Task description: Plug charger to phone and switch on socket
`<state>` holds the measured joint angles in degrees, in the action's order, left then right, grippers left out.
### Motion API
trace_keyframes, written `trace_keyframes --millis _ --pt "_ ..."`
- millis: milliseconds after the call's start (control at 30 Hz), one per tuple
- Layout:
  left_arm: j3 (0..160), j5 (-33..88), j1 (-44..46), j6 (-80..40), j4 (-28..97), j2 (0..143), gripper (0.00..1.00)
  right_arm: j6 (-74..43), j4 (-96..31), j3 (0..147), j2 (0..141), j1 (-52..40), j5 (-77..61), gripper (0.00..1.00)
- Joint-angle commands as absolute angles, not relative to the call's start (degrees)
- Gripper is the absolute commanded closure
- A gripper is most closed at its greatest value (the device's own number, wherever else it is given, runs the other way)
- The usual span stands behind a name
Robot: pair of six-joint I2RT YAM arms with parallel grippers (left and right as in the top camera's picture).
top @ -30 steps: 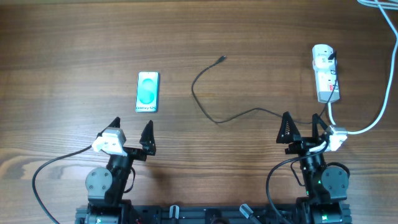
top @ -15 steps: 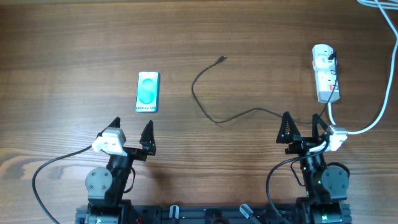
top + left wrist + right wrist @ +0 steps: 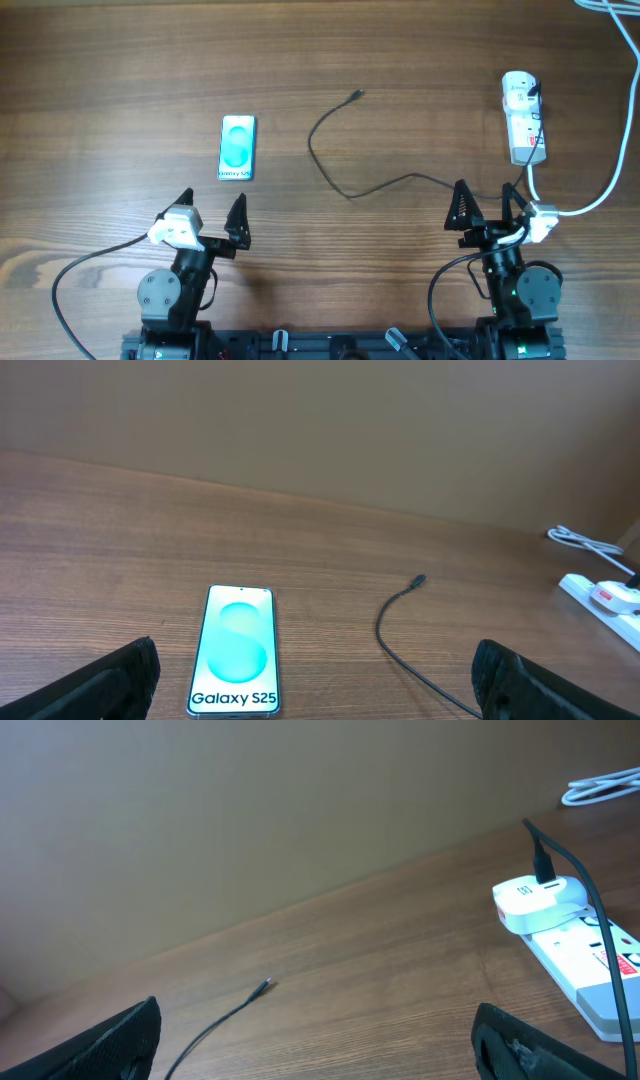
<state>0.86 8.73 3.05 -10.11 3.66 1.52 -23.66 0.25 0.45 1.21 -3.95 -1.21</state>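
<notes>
The left fingers (image 3: 237,220) and right fingers (image 3: 462,206) gape wide and empty, and the charger (image 3: 311,143), its thin tip loose between phone (image 3: 237,148) and socket (image 3: 523,120), may twist when pinched and miss the port.

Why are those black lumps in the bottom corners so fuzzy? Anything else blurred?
Left wrist: those are the fingers, likely too close to focus; the phone is sharp. Right wrist: same blur, socket crisp. Overhead: uneven light, a pale sheen at the left.
</notes>
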Motion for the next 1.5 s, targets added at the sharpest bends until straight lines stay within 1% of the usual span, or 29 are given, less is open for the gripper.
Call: trace_keyframes --millis 0,100,1033,1467 --pt "0.36 7.81 3.09 -9.19 3.68 1.67 0.00 -22.57 0.36 0.30 1.08 -4.16 -0.43 0.00" --pt "0.36 5.67 3.09 -9.21 2.66 1.67 0.00 -22.59 0.36 0.30 1.08 -4.16 -0.43 0.00" --pt "0.36 5.02 3.09 -9.37 3.84 1.69 0.00 -22.57 0.36 0.30 1.08 -4.16 -0.43 0.00" --pt "1.23 3.92 3.09 -9.19 -1.10 1.69 0.00 -22.57 0.36 0.30 1.15 -4.16 -0.43 0.00"
